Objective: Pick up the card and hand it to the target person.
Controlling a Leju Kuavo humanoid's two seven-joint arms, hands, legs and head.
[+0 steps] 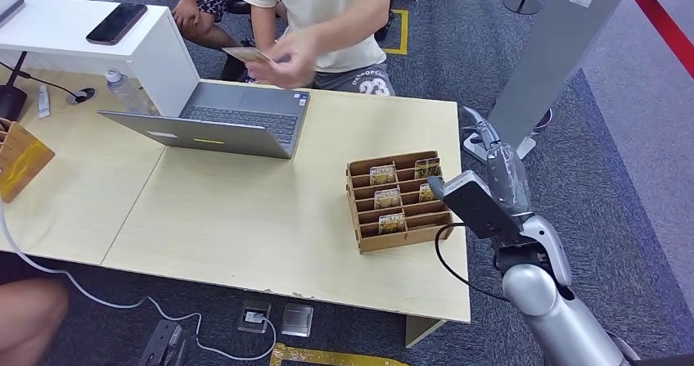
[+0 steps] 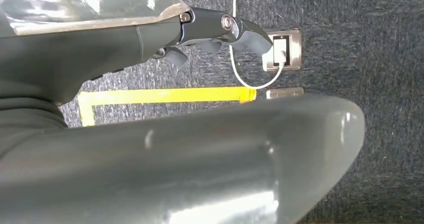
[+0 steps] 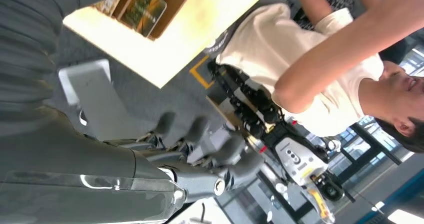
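Observation:
A person in a white T-shirt (image 1: 327, 14) sits at the far side of the table (image 1: 245, 219) and holds a card (image 1: 245, 54) in one hand. My right hand (image 1: 497, 160) is raised beyond the table's right edge, beside the wooden card rack (image 1: 398, 201), and holds nothing. In the right wrist view its fingers (image 3: 215, 149) are bent but apart, with the person's arm (image 3: 345, 48) and the rack's cards (image 3: 142, 6) beyond. My left hand (image 2: 210, 31) hangs over the carpet, empty, fingers loosely extended.
An open laptop (image 1: 237, 120) stands at the table's far middle, next to a white box (image 1: 155, 55) carrying a phone (image 1: 117, 22). A bottle (image 1: 123, 88) and a wooden holder (image 1: 20, 157) are on the left. A grey stand (image 1: 556, 47) rises at the right. Floor sockets (image 1: 278, 317) and a cable (image 1: 123, 305) lie below.

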